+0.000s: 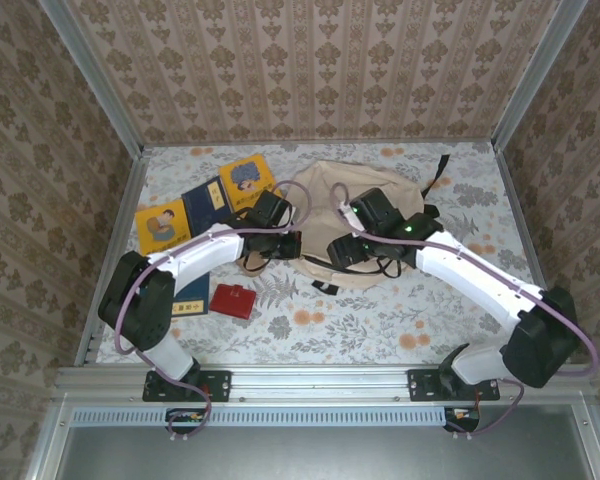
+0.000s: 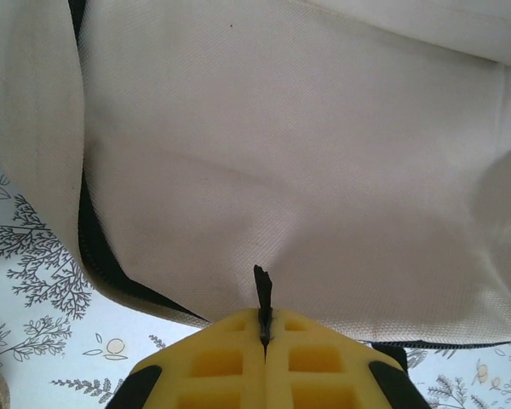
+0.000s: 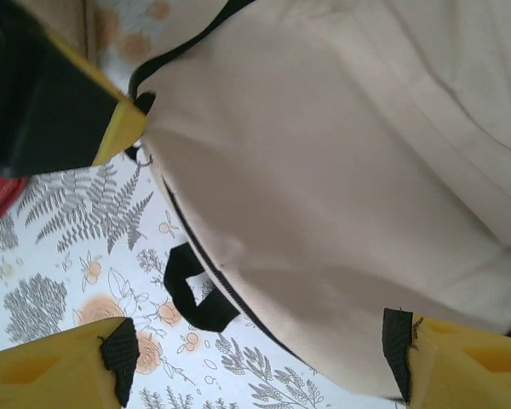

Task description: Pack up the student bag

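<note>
Top external shows you the soft cream woven bag (image 1: 320,178) slumped mid-surface (image 1: 380,320). Your left jaws are pinched closed on its black zipper pull (image 2: 262,294); your right jaws gape wide over its edge.

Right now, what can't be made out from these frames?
- Top view: arms cover the student bag along its near edge; zipper state hidden.
- Left wrist view: left gripper pinches a thin black tab, too small to identify.
- Top view: books, titles too small to read.
</note>
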